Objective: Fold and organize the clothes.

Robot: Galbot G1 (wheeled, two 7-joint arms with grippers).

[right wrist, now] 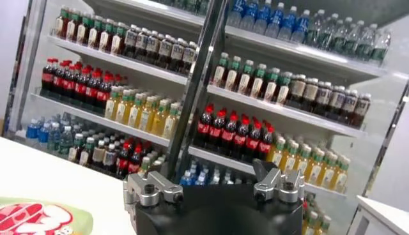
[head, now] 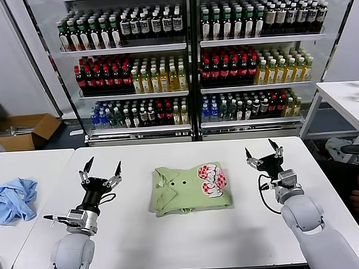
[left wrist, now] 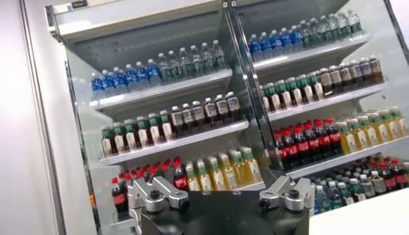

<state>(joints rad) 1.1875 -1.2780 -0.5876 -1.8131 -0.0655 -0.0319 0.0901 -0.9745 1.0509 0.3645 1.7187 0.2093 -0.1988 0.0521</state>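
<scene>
Green shirt (head: 190, 187) lay folded at desk (head: 142, 233) centre, print and collar up. Left gripper (head: 100, 169) and right gripper (head: 263, 150) hovered either side, well apart from it, jaws released, empty. Judged: fold looked done; next square edges, pressing flat without dragging. Blue cloth (head: 13, 199) on left desk; its kind unclear. Wrist views mostly showed bottle shelves (left wrist: 192, 108).

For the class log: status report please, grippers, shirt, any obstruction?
Left gripper open, right gripper open, both flanking, holding nothing. Green shirt folded, print up, table centre. Nothing in the way.
</scene>
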